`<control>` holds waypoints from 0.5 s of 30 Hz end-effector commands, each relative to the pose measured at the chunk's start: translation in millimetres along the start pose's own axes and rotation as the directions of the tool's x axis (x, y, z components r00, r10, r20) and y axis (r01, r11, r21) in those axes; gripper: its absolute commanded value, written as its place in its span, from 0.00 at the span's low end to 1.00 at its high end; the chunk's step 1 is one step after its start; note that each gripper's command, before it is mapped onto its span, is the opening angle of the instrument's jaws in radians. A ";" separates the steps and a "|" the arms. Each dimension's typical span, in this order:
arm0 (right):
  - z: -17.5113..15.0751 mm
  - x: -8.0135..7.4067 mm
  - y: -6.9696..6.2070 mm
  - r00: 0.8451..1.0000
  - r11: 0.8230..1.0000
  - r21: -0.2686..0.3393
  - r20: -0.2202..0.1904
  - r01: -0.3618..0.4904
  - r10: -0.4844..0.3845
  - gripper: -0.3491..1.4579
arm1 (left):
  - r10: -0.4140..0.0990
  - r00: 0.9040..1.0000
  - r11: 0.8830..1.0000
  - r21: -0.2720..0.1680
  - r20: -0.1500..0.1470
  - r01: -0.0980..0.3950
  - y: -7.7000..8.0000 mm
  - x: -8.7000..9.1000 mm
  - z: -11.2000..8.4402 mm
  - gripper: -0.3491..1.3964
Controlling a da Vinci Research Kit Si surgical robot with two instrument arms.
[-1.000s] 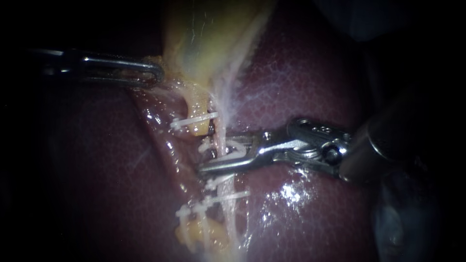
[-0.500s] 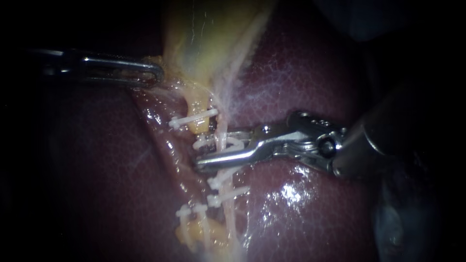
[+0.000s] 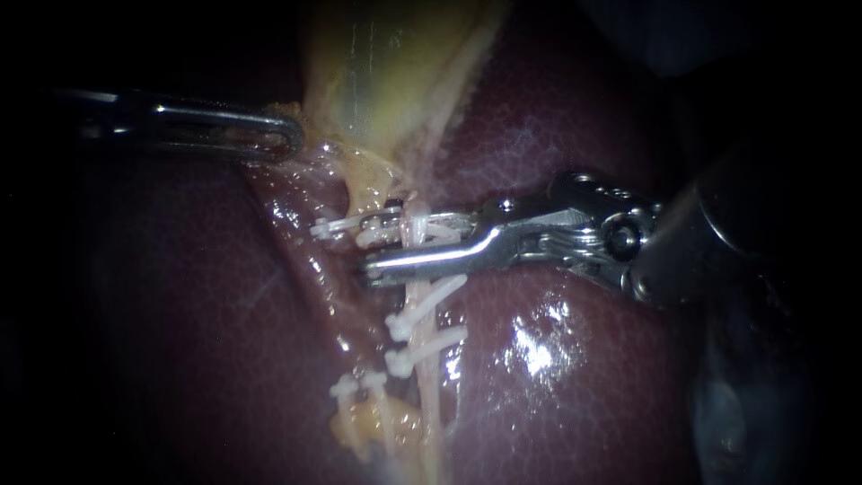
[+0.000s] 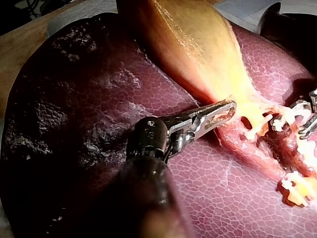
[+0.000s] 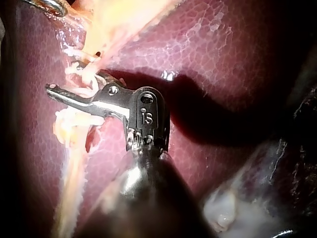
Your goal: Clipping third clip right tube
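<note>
Mostly lost in shadow: the shaft of the left instrument (image 3: 292, 139), with only a slim, windowed steel loop lit at its tip. Pincer pressed together on the yellow edge of the gallbladder (image 3: 395, 72), tissue showing through the window in the left wrist view. Gallbladder itself cut off at the far edge, smooth, waxy, yellow-green.

Dark blur at the right where the thick shaft of the right instrument (image 3: 382, 242) comes in; polished hinge and pins crisp beyond it. Pincer of two thin bright bars, a little apart, pinching a white clip (image 3: 438, 226) set astride the right tube (image 3: 429, 395), a pale stringy strand running from near to far over the glossy, finely mottled maroon liver (image 3: 557, 117). Exact seating of that clip hard to make out among the white fibres; tip of the nearer bar reaching past the tube to its left.

On the same tube, nearer than the pincer: a closed clip (image 3: 426, 301) and a second closed clip (image 3: 426, 346), both ridged and slanted. Further left, a yellowish stump (image 3: 364, 189) crossed by a far left clip (image 3: 341, 224); a near left clip (image 3: 355, 386) half buried in lumpy yellow fat
</note>
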State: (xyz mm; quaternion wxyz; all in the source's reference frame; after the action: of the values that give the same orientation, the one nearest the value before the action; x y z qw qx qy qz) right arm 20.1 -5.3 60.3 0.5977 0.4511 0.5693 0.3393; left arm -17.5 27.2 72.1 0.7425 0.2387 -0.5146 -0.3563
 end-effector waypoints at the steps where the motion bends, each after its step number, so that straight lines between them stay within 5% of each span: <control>1: -0.2 0.0 0.0 1.000 1.000 0.001 0.002 0.001 -0.001 0.27 | 0.000 1.000 1.000 0.000 0.000 0.000 0.0 0.0 0.0 0.00; 8: -0.8 0.2 0.1 1.000 1.000 0.004 0.003 0.000 0.000 0.01 | 0.000 1.000 1.000 0.000 0.000 0.000 0.0 0.0 0.0 0.00; 15: -0.9 0.1 0.0 0.998 0.999 0.005 0.030 -0.054 0.054 0.00 | 0.000 1.000 1.000 0.000 0.000 0.000 0.0 0.0 0.0 0.00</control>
State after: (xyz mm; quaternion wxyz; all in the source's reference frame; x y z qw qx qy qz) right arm 19.3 -5.1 60.3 0.5971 0.4731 0.5472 0.3468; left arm -17.5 27.2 72.1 0.7425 0.2386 -0.5145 -0.3563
